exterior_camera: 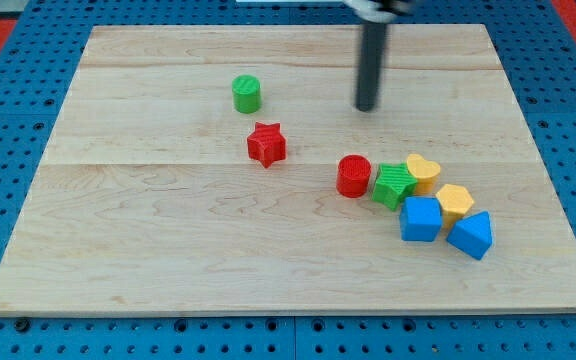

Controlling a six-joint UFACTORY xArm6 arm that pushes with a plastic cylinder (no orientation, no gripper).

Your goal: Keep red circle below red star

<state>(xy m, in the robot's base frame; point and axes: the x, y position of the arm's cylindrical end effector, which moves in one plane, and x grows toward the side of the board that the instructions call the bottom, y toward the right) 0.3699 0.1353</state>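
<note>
So my tip (pixel 367 107) is just a bare rod tool, holding nothing, moving over the table's (pixel 168 270) far half. The red circle (pixel 353 176) sits mid-table, touching the green block (pixel 394 185), nearer the front edge than the red star (pixel 266 144). Looks light, rigid, slidey; I'd push its side dead-center.

A: Item one?
B: Red star (pixel 266 144), small moulded block, lying flat on the wooden board, left of centre in the view. Stands alone, touching nothing.

A: Item two?
B: Red circle (pixel 353 176), short cylinder, upright on its flat end, round face up. Lies toward the view's right of the red star and slightly nearer the view's bottom, well apart from it.

A: Condition?
B: Both intact, both resting squarely.
</note>
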